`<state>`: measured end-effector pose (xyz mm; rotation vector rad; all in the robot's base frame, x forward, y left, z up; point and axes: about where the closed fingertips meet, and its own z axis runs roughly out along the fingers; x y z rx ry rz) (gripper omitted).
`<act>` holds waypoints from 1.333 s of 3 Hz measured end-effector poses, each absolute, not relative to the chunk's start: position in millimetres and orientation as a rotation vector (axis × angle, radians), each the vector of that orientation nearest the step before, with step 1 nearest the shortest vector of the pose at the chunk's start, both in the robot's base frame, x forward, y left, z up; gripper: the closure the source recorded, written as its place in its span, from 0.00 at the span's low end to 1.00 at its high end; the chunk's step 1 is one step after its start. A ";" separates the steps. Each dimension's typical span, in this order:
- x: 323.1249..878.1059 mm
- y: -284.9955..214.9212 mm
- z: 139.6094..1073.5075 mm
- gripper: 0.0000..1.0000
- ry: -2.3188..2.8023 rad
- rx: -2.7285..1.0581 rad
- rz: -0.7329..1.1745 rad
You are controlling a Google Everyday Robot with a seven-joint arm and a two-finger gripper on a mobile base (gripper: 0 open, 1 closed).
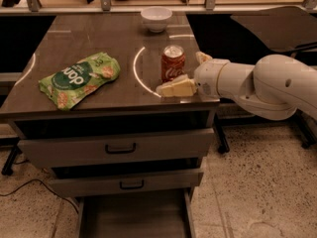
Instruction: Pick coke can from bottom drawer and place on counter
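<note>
The can [173, 63] is up on the surface [89, 38], standing upright, silver top showing, near the front right corner. It sits just right of a thin white ring mark [135, 69] that curves past its left side.

And there's the tool [180, 73], coming in low from the right at can height, its jaws spread wide and clamped on nothing. One pale finger [176, 88] hovers a little above the surface just in front of the can's lower part; whether it touches the can, I can't tell. The other pokes out behind and to the right of the can, apart from it. Behind the tool, the fat white arm [267, 86] reaches off past the right edge of the surface.

Over on the left, well apart from the can, a green bag [79, 78] lies flat and a little askew. At the back edge, a white bowl [156, 19] sits almost straight behind the can.

Down the cabinet front: the top drawer [116, 145] and the middle drawer [124, 183], each with a black handle, both pushed in or nearly so. Below them the bottom drawer [133, 217] is pulled out, grey floor and thin side walls in view.

Off to the right, a dark tilted panel [277, 26] stands beyond the arm, and speckled floor [257, 182] runs underneath.
</note>
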<state>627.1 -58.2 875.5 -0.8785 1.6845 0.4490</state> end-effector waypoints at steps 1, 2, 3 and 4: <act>625.3 -80.5 887.4 0.00 1.655 -0.838 0.420; 626.0 -137.1 923.1 0.00 1.603 -0.784 0.368; 626.1 -202.0 993.7 0.00 1.510 -0.751 0.277; 639.3 -237.9 1068.6 0.00 1.379 -0.734 0.197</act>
